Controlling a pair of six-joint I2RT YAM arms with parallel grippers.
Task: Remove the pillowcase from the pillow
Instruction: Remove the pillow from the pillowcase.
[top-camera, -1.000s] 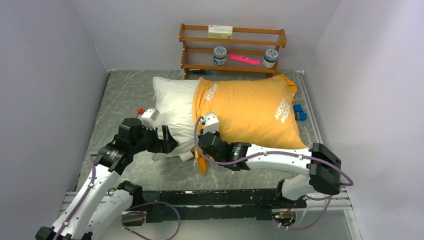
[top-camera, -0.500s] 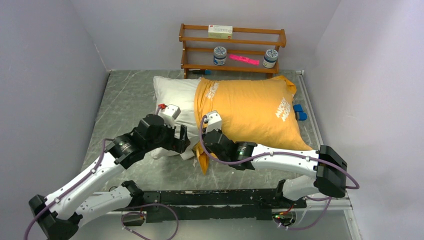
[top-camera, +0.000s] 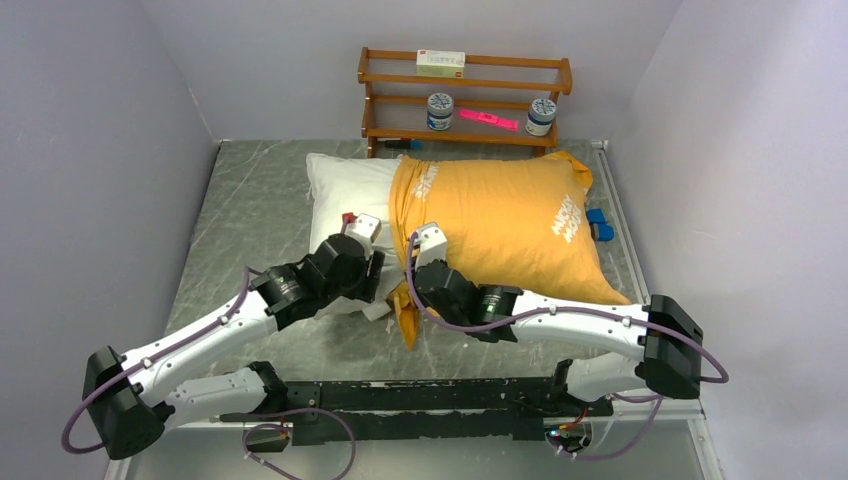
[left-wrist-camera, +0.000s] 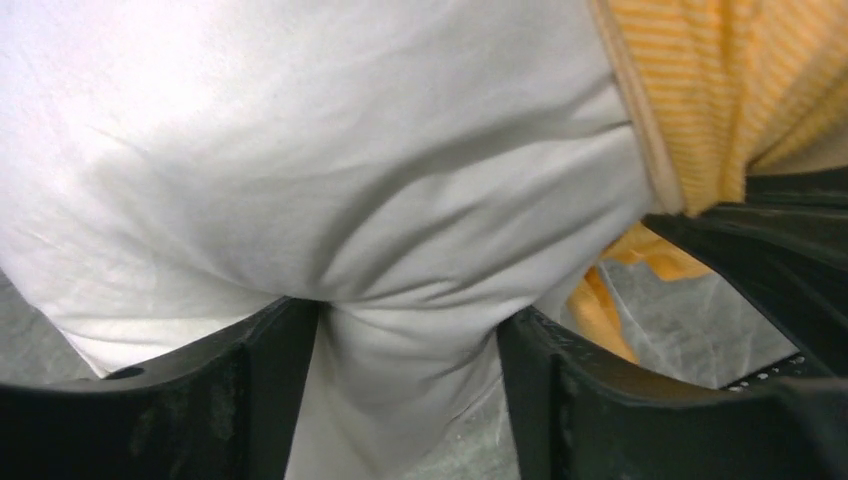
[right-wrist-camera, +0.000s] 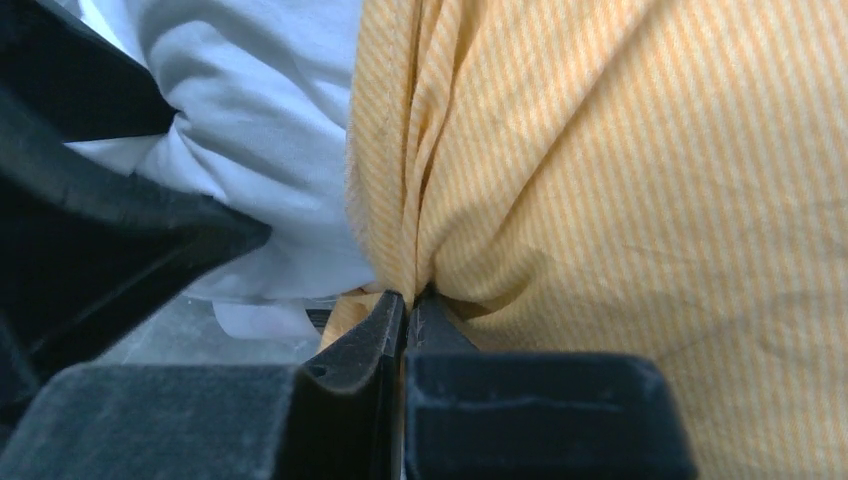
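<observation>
The white pillow (top-camera: 345, 195) lies across the table, its right part still inside the orange-yellow pillowcase (top-camera: 500, 220), which shows white lettering. My left gripper (top-camera: 382, 288) is at the pillow's near bare corner, beside the case's open edge. In the left wrist view (left-wrist-camera: 408, 330) its fingers pinch a bunched fold of pillow (left-wrist-camera: 300, 150), with the pillowcase (left-wrist-camera: 720, 80) at the right. My right gripper (top-camera: 408, 292) is shut on the pillowcase's open hem; in the right wrist view (right-wrist-camera: 408, 300) the striped orange fabric (right-wrist-camera: 620, 150) puckers into the closed jaws, with the pillow (right-wrist-camera: 250, 130) to the left.
A wooden shelf (top-camera: 465, 95) stands at the back with two jars (top-camera: 440, 110) (top-camera: 541, 115), a pink item (top-camera: 488, 119) and a small box (top-camera: 441, 63). A blue object (top-camera: 598, 224) lies right of the pillow. Walls close in on both sides.
My left arm has reached forward and to the right, bringing its gripper onto the pillow's near corner beside the right gripper. The right gripper has kept its hold on the hem.
</observation>
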